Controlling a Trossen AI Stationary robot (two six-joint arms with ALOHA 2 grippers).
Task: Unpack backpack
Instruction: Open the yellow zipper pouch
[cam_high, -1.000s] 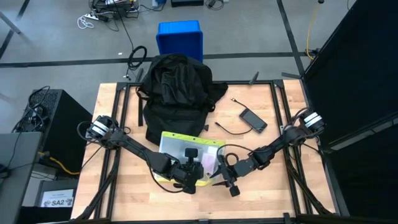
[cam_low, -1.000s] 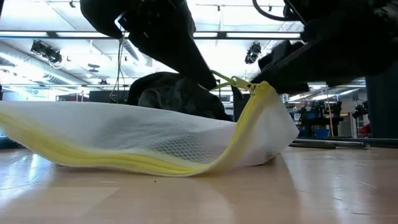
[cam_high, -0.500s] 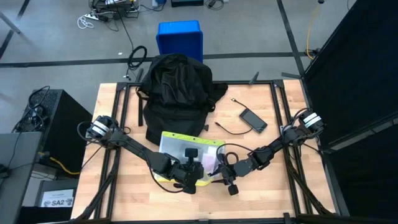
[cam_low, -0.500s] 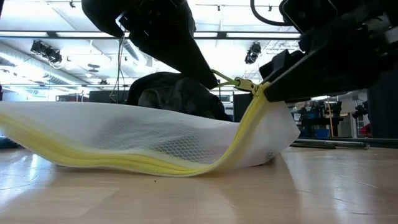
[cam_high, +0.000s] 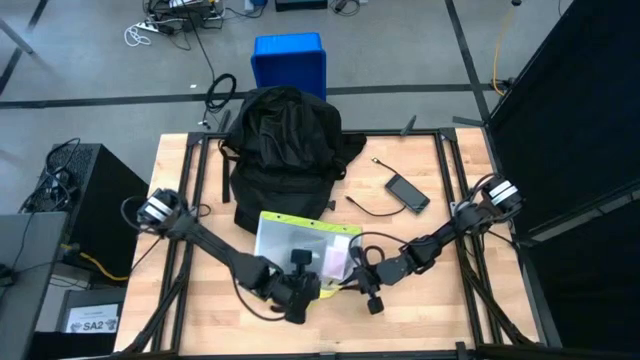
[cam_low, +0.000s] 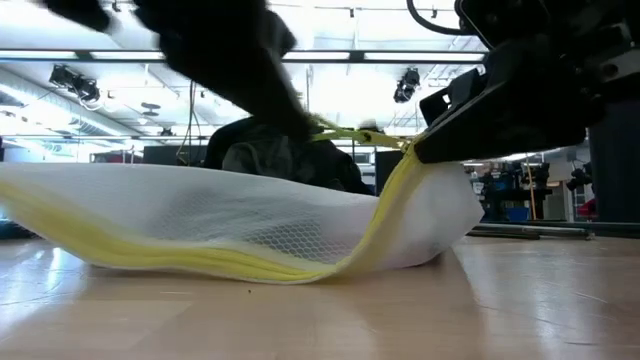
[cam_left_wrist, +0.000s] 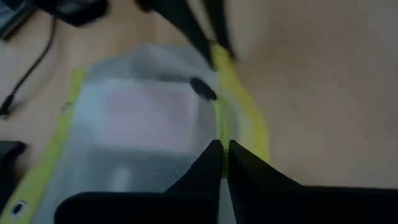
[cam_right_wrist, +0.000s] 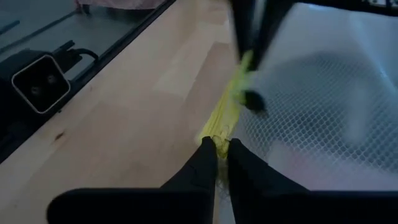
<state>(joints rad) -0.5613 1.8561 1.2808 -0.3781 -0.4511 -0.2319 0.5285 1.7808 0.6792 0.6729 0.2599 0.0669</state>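
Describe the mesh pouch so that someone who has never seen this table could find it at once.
On the wooden table, look just in front of the black backpack, between the two grippers. The pouch lies there with its near edge raised: translucent white mesh edged in bright yellow zipper, unlike the dark phone and cable nearby.

Left gripper (cam_low: 300, 118): in the low view we see only a dark motion smear.
Pouch (cam_high: 300, 245): its near edge lies under both arms from above; we can make out a pinkish rectangular item inside.
Backpack (cam_low: 285, 155): mostly behind the pouch in the low view.
Blue bin (cam_high: 289, 60): interior unreadable.
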